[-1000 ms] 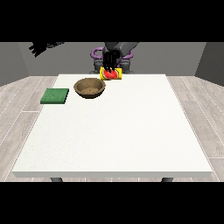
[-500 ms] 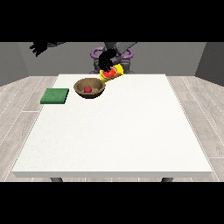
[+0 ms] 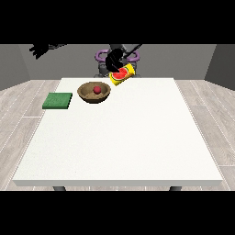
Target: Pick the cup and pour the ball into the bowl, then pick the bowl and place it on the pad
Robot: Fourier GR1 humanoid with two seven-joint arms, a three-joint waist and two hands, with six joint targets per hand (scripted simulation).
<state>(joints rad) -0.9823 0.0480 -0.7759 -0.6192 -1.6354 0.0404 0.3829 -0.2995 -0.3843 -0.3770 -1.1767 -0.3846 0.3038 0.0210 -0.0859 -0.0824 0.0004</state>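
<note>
Pouring step: judged done; the ball (image 3: 97,89) is now seen in the bowl (image 3: 87,95), where none was seen at first.
Cup: was already tipped a second ago, is still tipped on its side, mouth turned toward the bowl.
Meaning: first half of task taken as finished; cup to be put down next, then the bowl to be picked.
Robot hand at view's right (image 3: 112,59): wrapped around the cup, held above the counter (image 3: 124,137) at its far edge.
Robot hand at view's left (image 3: 40,49): raised high and far out to the side, holding nothing; finger pose cannot be told.
Bowl vs robot hands: bowl sits on the counter just beside and below the tipped cup, not touched by either robot hand.
Pad (image 3: 58,100): green, flat on the counter, near the bowl on the view's left, apart from it.
Bowl move: not yet started.
</note>
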